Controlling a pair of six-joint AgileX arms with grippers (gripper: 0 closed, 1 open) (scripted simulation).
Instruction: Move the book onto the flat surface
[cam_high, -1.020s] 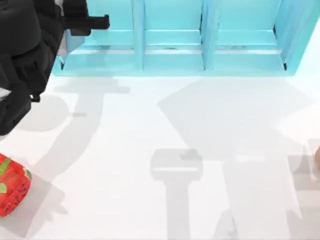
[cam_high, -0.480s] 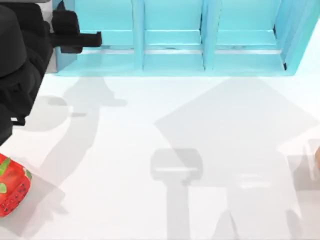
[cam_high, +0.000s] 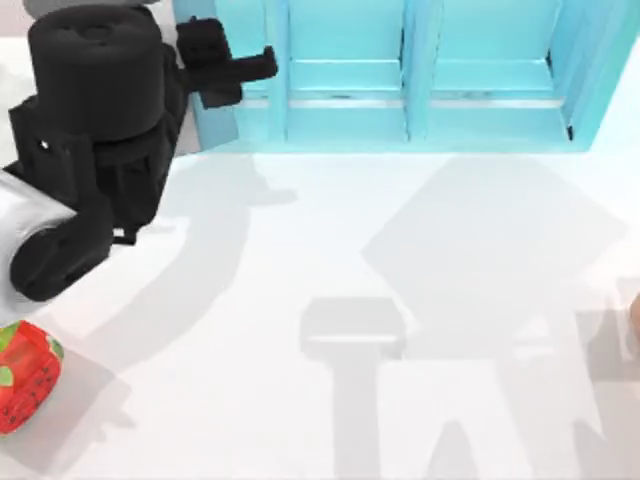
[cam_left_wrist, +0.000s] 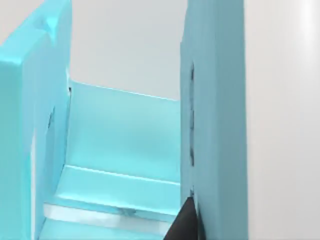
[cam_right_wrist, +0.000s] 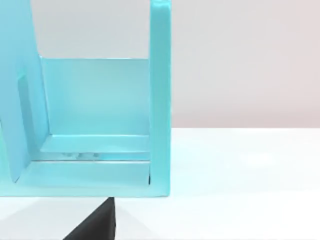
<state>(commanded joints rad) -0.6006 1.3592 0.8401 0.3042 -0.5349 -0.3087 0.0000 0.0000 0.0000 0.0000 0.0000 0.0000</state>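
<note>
The book is held upright in my left gripper. The flat surface (cam_high: 300, 250) is the broad white tabletop in front of a turquoise shelf unit (cam_high: 480, 110). My left gripper (cam_high: 266, 63) reaches rightward along the shelf's front, level with its leftmost compartment. In the left wrist view, a dark tip of that gripper (cam_left_wrist: 186, 224) lies against the blue book beside an open compartment. The right wrist view has a dark tip of my right gripper (cam_right_wrist: 95, 225) low over the flat surface (cam_right_wrist: 240, 170), facing the shelf's end compartment (cam_right_wrist: 95, 100).
A red strawberry-like object (cam_high: 25, 375) lies at the table's left edge, near the front. Something brownish (cam_high: 635, 310) peeks in at the right edge. The bulky left arm (cam_high: 95, 130) hangs over the table's back left. Shadows cross the middle of the table.
My left arm has swung rightward and further into the top view. Its gripper slid right along the shelf front, from the left end to the leftmost compartment. The shadows on the table shifted.
</note>
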